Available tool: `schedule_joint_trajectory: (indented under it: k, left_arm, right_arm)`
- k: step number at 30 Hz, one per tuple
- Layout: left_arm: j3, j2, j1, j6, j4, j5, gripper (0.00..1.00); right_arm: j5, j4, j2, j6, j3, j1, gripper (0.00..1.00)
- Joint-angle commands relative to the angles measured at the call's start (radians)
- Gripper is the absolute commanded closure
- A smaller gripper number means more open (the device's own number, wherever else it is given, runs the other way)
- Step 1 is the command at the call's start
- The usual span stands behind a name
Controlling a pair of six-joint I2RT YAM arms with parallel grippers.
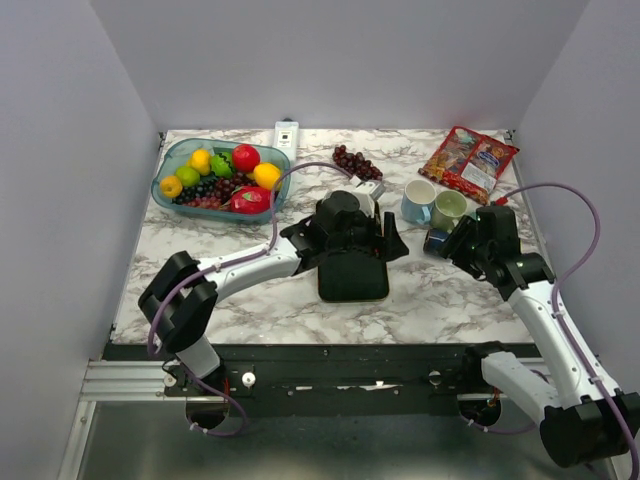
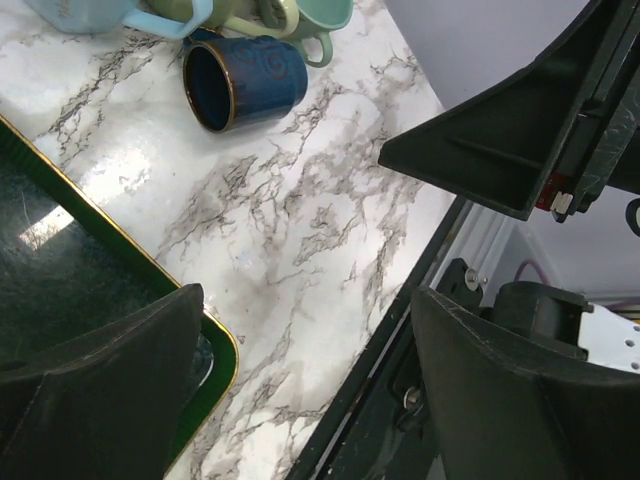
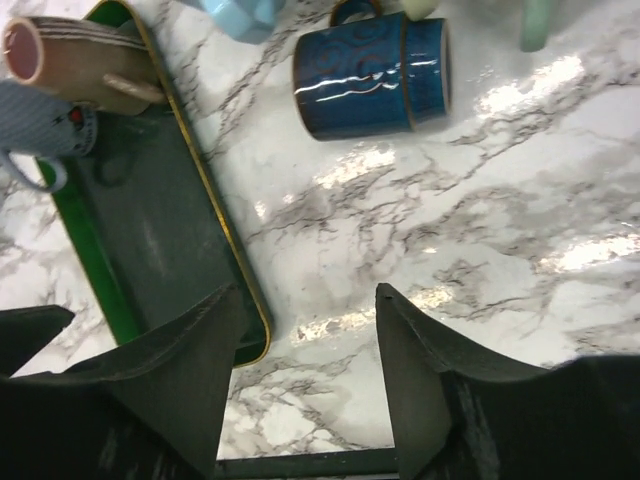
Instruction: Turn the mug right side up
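Upper centre of right wrist view: blue mug (image 3: 370, 75) lies on side on marble bench (image 3: 480, 220), mouth toward left of frame, handle toward top edge, near pale blue mug (image 1: 418, 200). Right gripper (image 3: 310, 300) spread, empty, at lower frame, apart from mug; left gripper (image 2: 305, 330) spread, empty, by dark tray (image 3: 150, 250). Step, likely: approach for grasp. Next move: pinch wall or rim, tip upright. Glaze glossy, swirl-patterned, cylinder-shaped; probably slippery.
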Motion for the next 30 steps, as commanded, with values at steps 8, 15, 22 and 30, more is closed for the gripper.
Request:
schedule_joint_trajectory:
  k: [8, 15, 22, 30]
  left_arm:
    - [0.160, 0.241, 0.003, 0.016, 0.157, 0.055, 0.02]
    - [0.294, 0.471, 0.000, -0.046, 0.281, 0.021, 0.02]
    - [0.430, 0.608, -0.009, -0.031, 0.291, -0.013, 0.07]
    - [0.549, 0.715, -0.021, -0.047, 0.271, -0.026, 0.27]
  right_arm:
    - [0.200, -0.135, -0.033, 0.042, 0.015, 0.000, 0.29]
    - [0.211, -0.215, -0.101, 0.045, 0.037, -0.001, 0.28]
    - [0.191, -0.273, -0.159, 0.049, 0.041, 0.000, 0.28]
    - [0.224, -0.356, -0.205, 0.036, 0.063, 0.000, 0.28]
